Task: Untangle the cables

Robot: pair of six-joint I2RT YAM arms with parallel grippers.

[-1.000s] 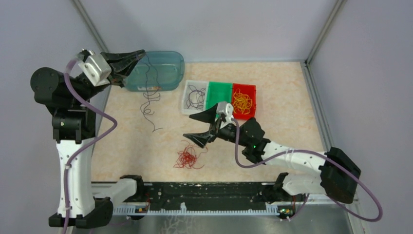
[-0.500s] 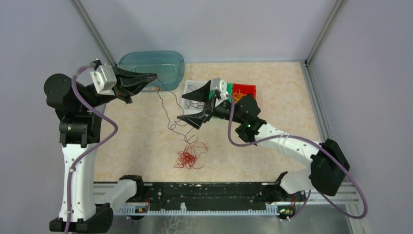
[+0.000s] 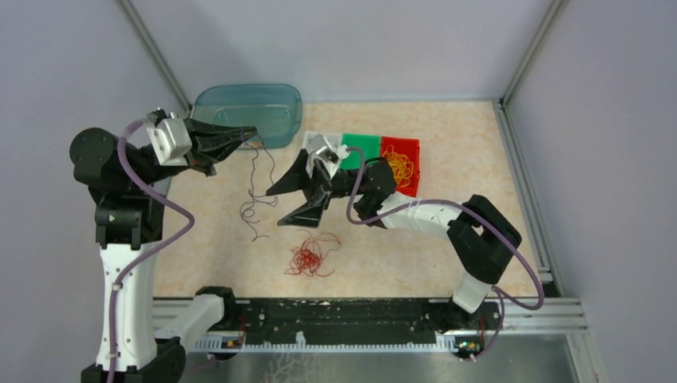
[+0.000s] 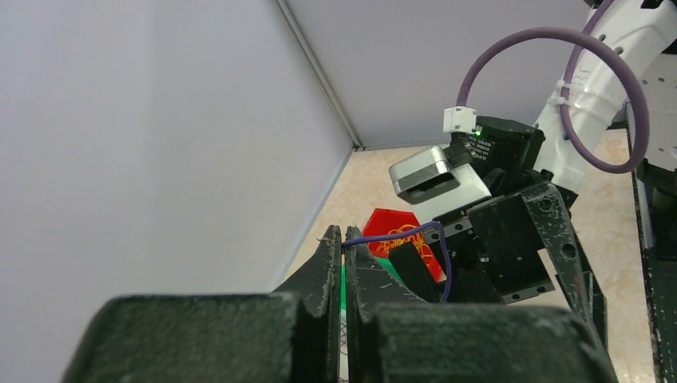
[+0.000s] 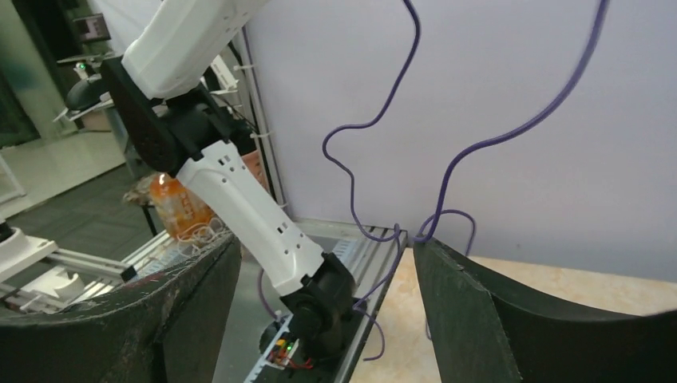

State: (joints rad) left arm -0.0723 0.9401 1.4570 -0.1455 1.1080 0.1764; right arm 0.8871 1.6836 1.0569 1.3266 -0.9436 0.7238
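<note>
Dark cable (image 4: 399, 232) hung pinched between the left fingers (image 3: 227, 134); the right fingers (image 3: 289, 182) stood spread wide near it.

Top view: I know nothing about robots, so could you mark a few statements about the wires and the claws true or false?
1. The left gripper is shut on a thin dark wire that hangs down from it. True.
2. The right gripper is clamped on the red tangle. False: its jaws stand open, and the tangle lies on the table apart from it.
3. The red bin holds yellow wires. True.
4. The green bin is full of wires. False: the part that shows looks empty.
5. The teal tub sits at the far right corner. False: it is at the far left.
</note>
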